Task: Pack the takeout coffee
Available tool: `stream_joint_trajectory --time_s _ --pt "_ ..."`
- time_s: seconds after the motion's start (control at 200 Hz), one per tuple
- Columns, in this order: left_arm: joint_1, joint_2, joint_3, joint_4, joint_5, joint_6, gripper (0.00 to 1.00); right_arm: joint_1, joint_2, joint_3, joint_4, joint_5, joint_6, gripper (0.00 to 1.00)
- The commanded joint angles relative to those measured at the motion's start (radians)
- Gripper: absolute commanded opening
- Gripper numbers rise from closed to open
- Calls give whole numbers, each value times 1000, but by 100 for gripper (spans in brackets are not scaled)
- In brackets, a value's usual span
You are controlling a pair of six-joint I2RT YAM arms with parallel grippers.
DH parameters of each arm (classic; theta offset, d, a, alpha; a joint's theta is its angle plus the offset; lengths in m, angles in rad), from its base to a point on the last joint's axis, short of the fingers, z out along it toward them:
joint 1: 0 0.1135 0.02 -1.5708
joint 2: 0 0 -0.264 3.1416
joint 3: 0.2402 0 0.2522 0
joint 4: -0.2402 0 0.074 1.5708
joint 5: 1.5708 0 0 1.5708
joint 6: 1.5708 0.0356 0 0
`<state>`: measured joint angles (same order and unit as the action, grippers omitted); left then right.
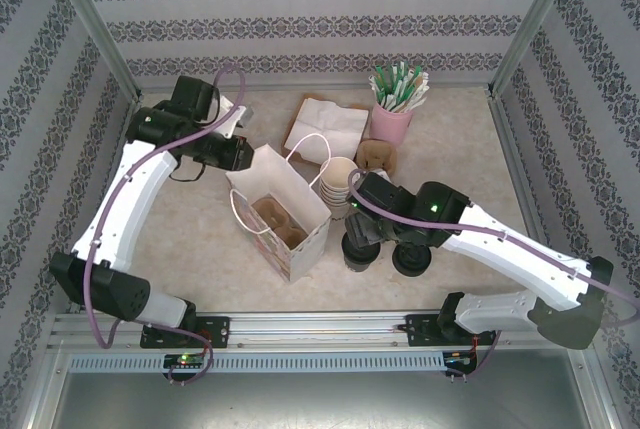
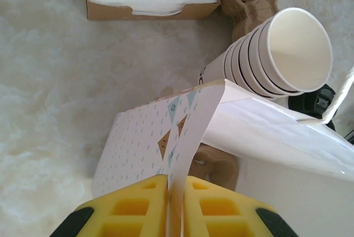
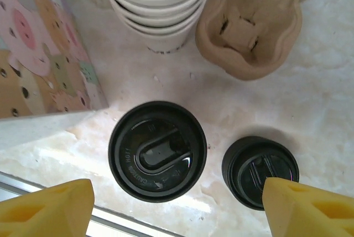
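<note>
Left white-and-black arm (image 1: pixel 128 189) reaches forward and bends inward, yellow-fingered left gripper (image 2: pixel 176 187) pinched flat on the rim of a white paper bag (image 2: pixel 265 132). Right white-and-black arm (image 1: pixel 510 249) stretches leftward and low, yellow-fingered right gripper (image 3: pixel 180 206) pointing down, jaws spread wide, holding nothing.

right gripper (image 3: pixel 180 206): takeout coffee (image 3: pixel 157 151) lid below, glossy black plastic; pulp carrier (image 3: pixel 251 24) ahead, rough matt. left gripper (image 2: pixel 175 204): bag (image 2: pixel 182 132) edge, smooth printed paper.
</note>
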<state>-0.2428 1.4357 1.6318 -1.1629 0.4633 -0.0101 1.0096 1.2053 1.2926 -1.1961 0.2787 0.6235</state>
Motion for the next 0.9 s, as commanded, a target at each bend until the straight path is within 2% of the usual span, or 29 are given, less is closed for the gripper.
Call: stream_joint_trajectory --time_s 0.0,0.16,0.265,0.34,0.425,0.53,0.679,0.894 --pt "-12 -42 -61 49 -1 -88 14 -6 -13 -50 -18 -30 14 79" --pt "-11 -85 -155 95 -40 -162 6 -6 -42 -122 29 -59 19 77" --pt "-11 -121 -197 125 -64 -187 6 -6 -40 -151 52 -79 18 77" --pt "-11 -142 -201 130 -78 -191 13 -5 -28 -171 73 -96 16 78" --pt "-10 -159 -192 123 -81 -189 42 -6 -15 -192 96 -103 19 80" --pt "-9 -181 -194 130 -105 -192 58 -5 -1 -199 117 -98 22 81" --pt "-10 -206 -196 142 -129 -202 64 -6 49 -193 109 -60 43 79" --pt "-10 -283 -246 222 -133 -258 68 -7 89 -206 147 -83 71 79"
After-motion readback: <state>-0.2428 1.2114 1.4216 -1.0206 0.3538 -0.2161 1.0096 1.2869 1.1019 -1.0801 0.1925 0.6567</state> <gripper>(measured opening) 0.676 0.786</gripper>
